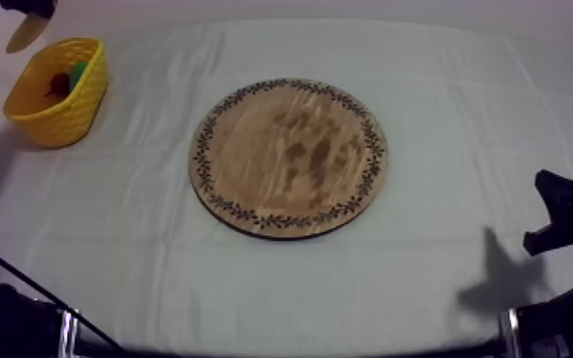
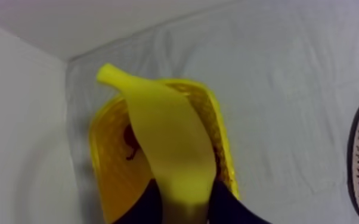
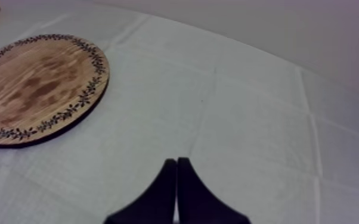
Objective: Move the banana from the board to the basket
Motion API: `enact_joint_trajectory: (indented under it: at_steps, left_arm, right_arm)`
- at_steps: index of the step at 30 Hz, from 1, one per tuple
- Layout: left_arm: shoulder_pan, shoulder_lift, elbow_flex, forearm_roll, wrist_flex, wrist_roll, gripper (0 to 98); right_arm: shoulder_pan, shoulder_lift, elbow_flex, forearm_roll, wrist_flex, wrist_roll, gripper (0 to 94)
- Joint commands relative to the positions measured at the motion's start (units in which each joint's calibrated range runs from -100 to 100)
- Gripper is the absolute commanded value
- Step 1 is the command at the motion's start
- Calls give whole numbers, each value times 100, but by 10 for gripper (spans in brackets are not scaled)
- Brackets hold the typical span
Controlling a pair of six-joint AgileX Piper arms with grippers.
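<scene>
Round wooden board (image 1: 288, 157) bare: pick-up judged done. Banana (image 2: 170, 149) clamped in left pincer (image 2: 185, 204), hanging over the yellow basket (image 2: 101, 164) at the counter's far left. Basket holds a small red fruit (image 1: 59, 84). Right pincer (image 3: 176, 179) closed to a narrow wedge, empty, beside the board. Left to do: lower, release.
</scene>
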Motion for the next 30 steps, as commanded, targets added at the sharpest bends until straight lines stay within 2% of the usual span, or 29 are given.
enact_joint_trajectory:
  at_steps: [1,6,9,12,17,21,25,30]
  left_arm:
    - [-64,101,100,28,-140,-4,114]
    - [-228,306,336,136,-446,-53,134]
    - [-285,474,390,186,-509,-116,199]
    - [-304,572,464,214,-585,-153,328]
    - [-309,558,544,175,-646,-143,614]
    - [-307,427,582,148,-577,-84,759]
    - [-273,7,839,141,-531,-13,799]
    - [-220,-957,1393,143,-514,88,766]
  right_arm:
    - [-4,0,-3,1,1,0,3]
    - [-7,0,-3,1,1,0,3]
    - [-7,0,-3,1,1,0,3]
    - [-7,0,-3,1,1,0,3]
    - [-8,0,-3,1,1,0,3]
    - [-8,0,-3,1,1,0,3]
    - [-8,0,-3,1,1,0,3]
    - [-8,0,-3,1,1,0,3]
